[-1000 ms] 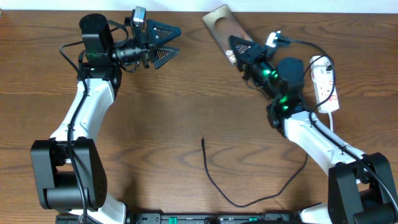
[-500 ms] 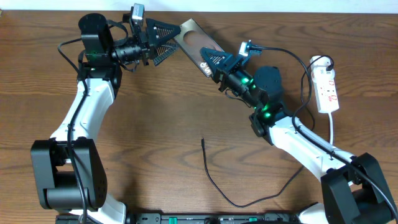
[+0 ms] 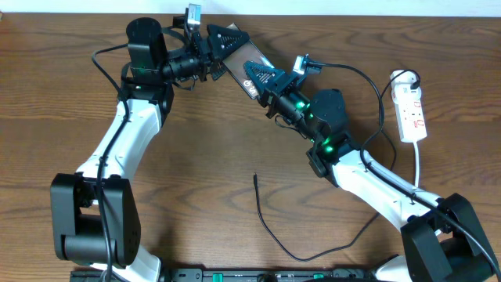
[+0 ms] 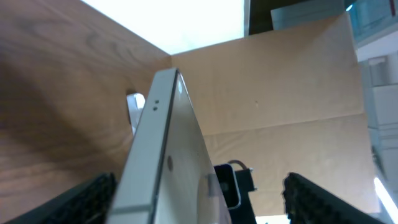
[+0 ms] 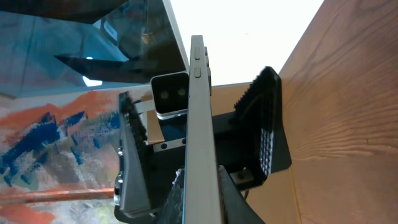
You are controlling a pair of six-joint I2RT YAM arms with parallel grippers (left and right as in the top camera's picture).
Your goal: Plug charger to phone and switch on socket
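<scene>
The right gripper (image 3: 258,78), clamped on the phone (image 3: 241,63), is holding it still at the far side of the surface (image 3: 196,157) within the left gripper (image 3: 235,48), whose jaws are standing open and narrowing around it, so the 2 arms are likely setting up a handover while the charger (image 3: 256,182) is lying untouched nearer.

Brown wood-grain table (image 3: 196,157), seen from overhead. I've got the charger (image 3: 258,205) lying loose near the middle front: its plug tip (image 3: 255,178) points toward the far edge, touching nothing, and the thin black cable curves down toward the near edge, then swings back up to the right. The socket (image 3: 412,113) lies flat at the far right, long axis running front to back, round white plug (image 3: 401,77) at its far end. Its white cord (image 3: 417,164) trails toward the near side; I think it rests on the wood, hard to tell.
</scene>
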